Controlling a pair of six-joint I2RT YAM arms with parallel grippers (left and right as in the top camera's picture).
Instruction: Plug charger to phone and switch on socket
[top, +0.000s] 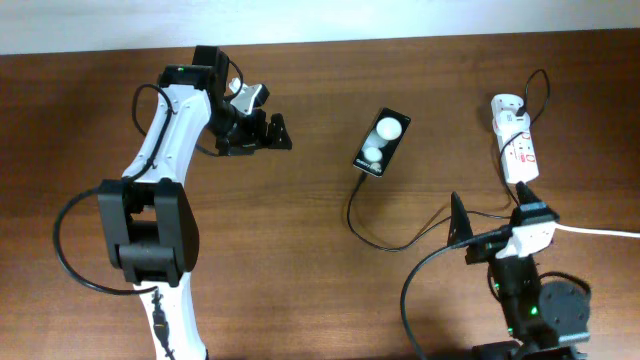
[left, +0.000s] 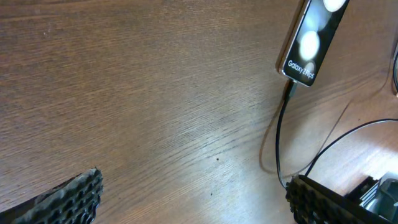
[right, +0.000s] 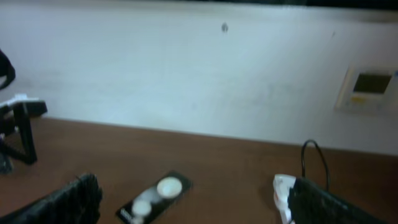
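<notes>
Left of the phone (top: 381, 141), the left arm (top: 160, 140) is built of white links and boxy black joint housings, with a thin black cable (top: 57, 245) looped alongside. Right of the phone, the right arm (top: 530, 290) is mostly black, capped by a white block, and a green light (top: 534, 309) is lit on its base.

Overhead: far above flat black rectangular phone (top: 381, 142). My left wrist: close over it. My right: raised, facing white wall (right: 186, 81) beyond it.

Grained brown wood table (left: 155, 112), glossy black phone (top: 381, 142), white plastic socket (top: 516, 150)
</notes>
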